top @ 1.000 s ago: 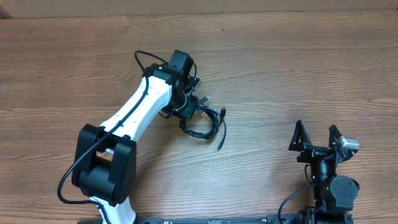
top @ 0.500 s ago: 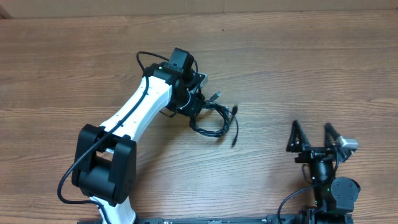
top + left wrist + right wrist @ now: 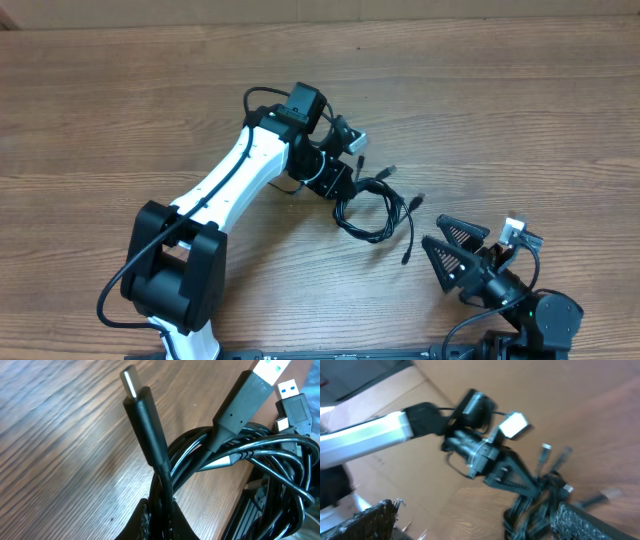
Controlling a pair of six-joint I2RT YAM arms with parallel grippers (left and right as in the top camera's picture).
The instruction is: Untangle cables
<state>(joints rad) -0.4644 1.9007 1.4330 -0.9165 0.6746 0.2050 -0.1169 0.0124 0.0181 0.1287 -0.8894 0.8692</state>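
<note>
Wood-grain tabletop [image 3: 520,110] fills the overhead view, where the white left arm [image 3: 235,175] reaches toward the middle. Its left gripper [image 3: 338,183] is closed on the cables [image 3: 375,212], a loose black coil held above the wood just right of the fingers, with several plug ends sticking out and one strand trailing toward the near edge. At the near right corner the right gripper [image 3: 432,229] sits with its two fingers spread wide, near that trailing strand but apart from it. From the left wrist, a silver-tipped plug [image 3: 131,380] stands up on a thick black cord that runs down between the dark finger pads [image 3: 144,522] at the bottom edge and is pinched there. A pale-tipped plug [image 3: 265,370] and a blue-tongued plug [image 3: 292,392] show at upper right above the gathered loops. The right wrist view is motion-blurred. Its own textured fingers [image 3: 365,520] sit far apart at the bottom corners, and between them, farther off, the left arm's claw grips the bundle, plug ends pointing up, against a brown board backdrop [image 3: 470,375].
</note>
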